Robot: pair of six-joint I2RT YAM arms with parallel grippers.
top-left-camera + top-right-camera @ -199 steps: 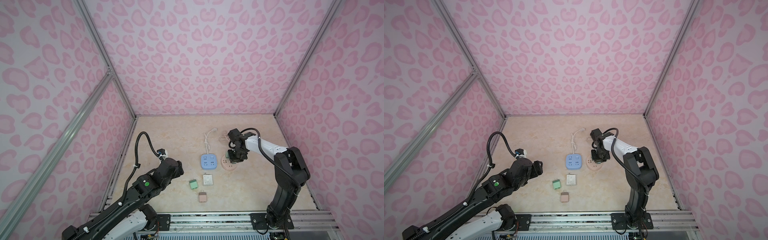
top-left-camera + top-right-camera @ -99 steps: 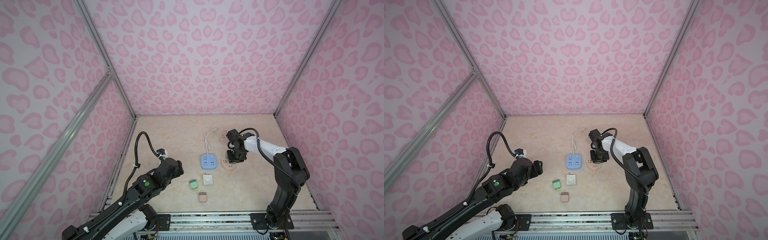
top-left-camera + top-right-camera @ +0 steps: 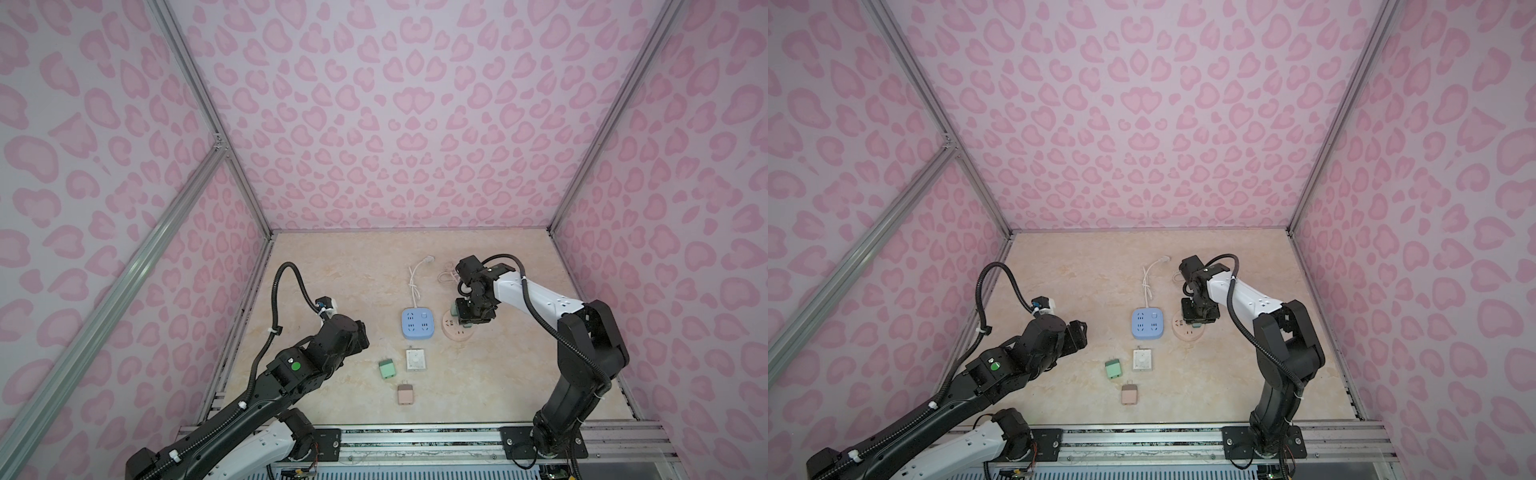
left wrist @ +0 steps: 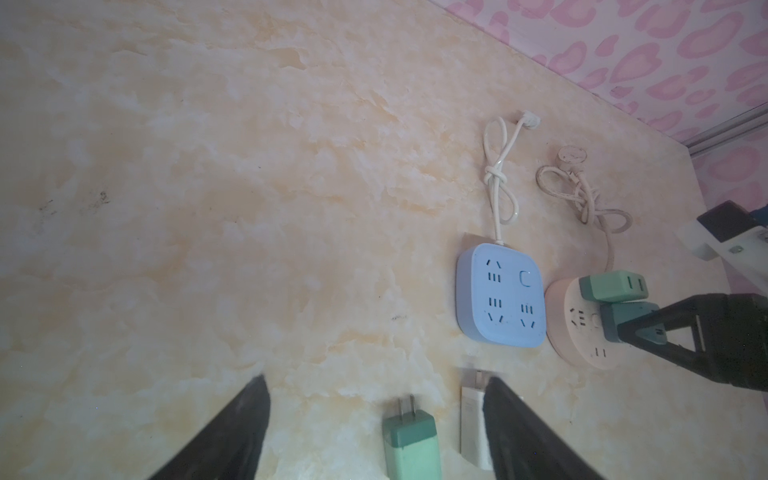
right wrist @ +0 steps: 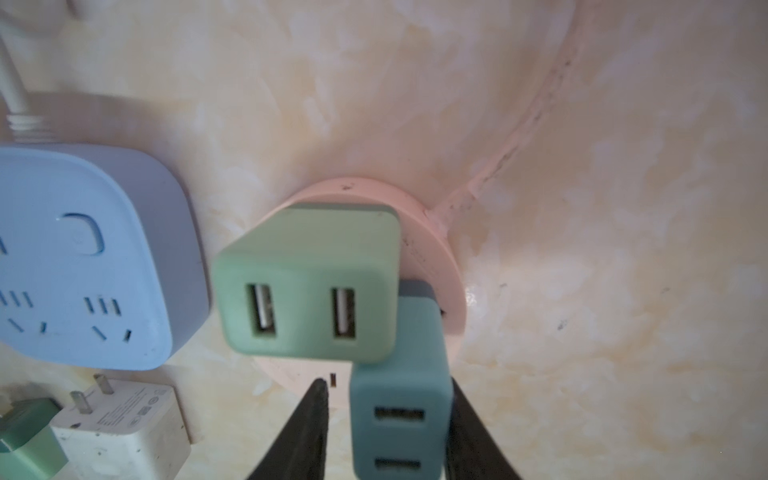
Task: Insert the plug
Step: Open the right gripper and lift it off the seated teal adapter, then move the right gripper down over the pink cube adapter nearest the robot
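Observation:
A round pink socket [image 5: 440, 257] lies right of a blue power strip [image 3: 417, 325]. Two plugs stand in the pink socket: a light green one [image 5: 307, 282] and a darker teal plug [image 5: 399, 415]. My right gripper [image 5: 386, 384] straddles the teal plug with its jaws open. One finger rests against the plug's side, and a gap shows at the other finger. In both top views this gripper [image 3: 471, 318] points down over the pink socket [image 3: 1183, 332]. My left gripper [image 4: 376, 379] hovers open and empty over the table at the left [image 3: 361, 332].
Three loose plugs lie in front of the blue strip: green [image 3: 387, 369], white [image 3: 416, 359] and pink [image 3: 405, 394]. The green [image 4: 411, 444] and white [image 4: 471, 424] ones lie just ahead of my left fingers. Knotted cords [image 3: 413, 278] trail behind both sockets. Pink patterned walls enclose the table.
My right gripper's jaws have parted from the teal plug, which stays standing in the pink socket. The right wrist shifted slightly left. The left arm has not moved.

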